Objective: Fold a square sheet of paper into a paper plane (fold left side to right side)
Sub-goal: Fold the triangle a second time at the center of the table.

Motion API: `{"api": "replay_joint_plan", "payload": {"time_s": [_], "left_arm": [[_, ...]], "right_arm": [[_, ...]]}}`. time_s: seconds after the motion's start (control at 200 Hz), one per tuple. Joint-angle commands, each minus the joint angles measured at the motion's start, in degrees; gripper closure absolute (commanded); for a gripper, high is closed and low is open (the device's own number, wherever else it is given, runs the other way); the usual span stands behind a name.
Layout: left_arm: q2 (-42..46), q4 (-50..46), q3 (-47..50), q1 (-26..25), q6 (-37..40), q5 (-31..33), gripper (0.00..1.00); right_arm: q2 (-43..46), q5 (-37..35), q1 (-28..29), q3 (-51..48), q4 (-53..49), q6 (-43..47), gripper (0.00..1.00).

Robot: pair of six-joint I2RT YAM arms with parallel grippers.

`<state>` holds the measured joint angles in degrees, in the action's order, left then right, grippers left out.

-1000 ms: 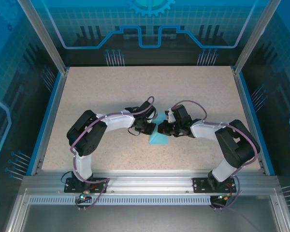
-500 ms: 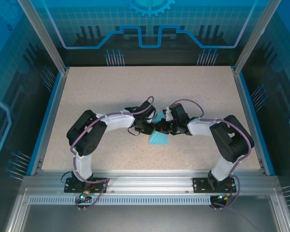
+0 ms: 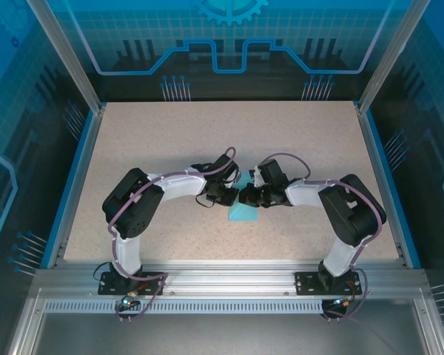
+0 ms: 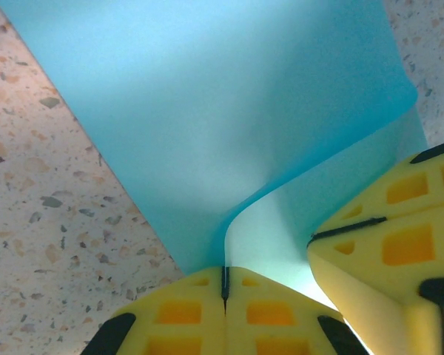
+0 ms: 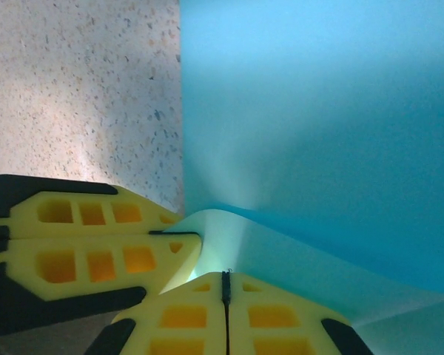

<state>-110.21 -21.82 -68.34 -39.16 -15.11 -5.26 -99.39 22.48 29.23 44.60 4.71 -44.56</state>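
Left gripper [image 4: 224, 271] and right gripper [image 5: 224, 275], just beside each other, were each clamped on a raised edge of the blue paper sheet [image 4: 207, 111].

The top camera hangs above and behind the arm bases [image 3: 126, 281], looking down and forward over the whole table [image 3: 170, 133]. Each wrist camera looks along its own yellow fingers [image 4: 185, 314], very near the paper [image 4: 207, 111]. All three views share that paper and the speckled table around it.
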Motion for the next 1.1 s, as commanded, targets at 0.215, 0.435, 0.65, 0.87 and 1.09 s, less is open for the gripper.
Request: {"api": "replay_joint_plan", "payload": {"time_s": [0.215,0.435,0.65,0.87,1.09], "left_arm": [[-2.75,-1.55,-0.48,0.05,-0.36,-1.82,1.00],[-2.81,-1.59,-0.48,0.04,-0.38,-1.86,1.00],[-2.81,-1.56,-0.45,-0.02,-0.35,-1.87,1.00],[-1.28,-1.76,-0.18,0.12,-0.51,-0.78,0.99],[4.84,-2.08,0.55,0.88,-1.71,-0.02,0.87]], "right_arm": [[-0.90,-2.13,0.32,0.61,-3.44,2.08,0.92],[-0.97,-3.15,0.28,0.26,-4.19,2.37,0.92],[-1.41,-3.70,0.29,-0.18,-4.91,2.29,0.92],[-1.81,-4.28,0.25,-1.18,-5.67,1.67,0.93],[-1.74,-4.52,0.28,-2.91,-5.68,1.49,0.93]]}}
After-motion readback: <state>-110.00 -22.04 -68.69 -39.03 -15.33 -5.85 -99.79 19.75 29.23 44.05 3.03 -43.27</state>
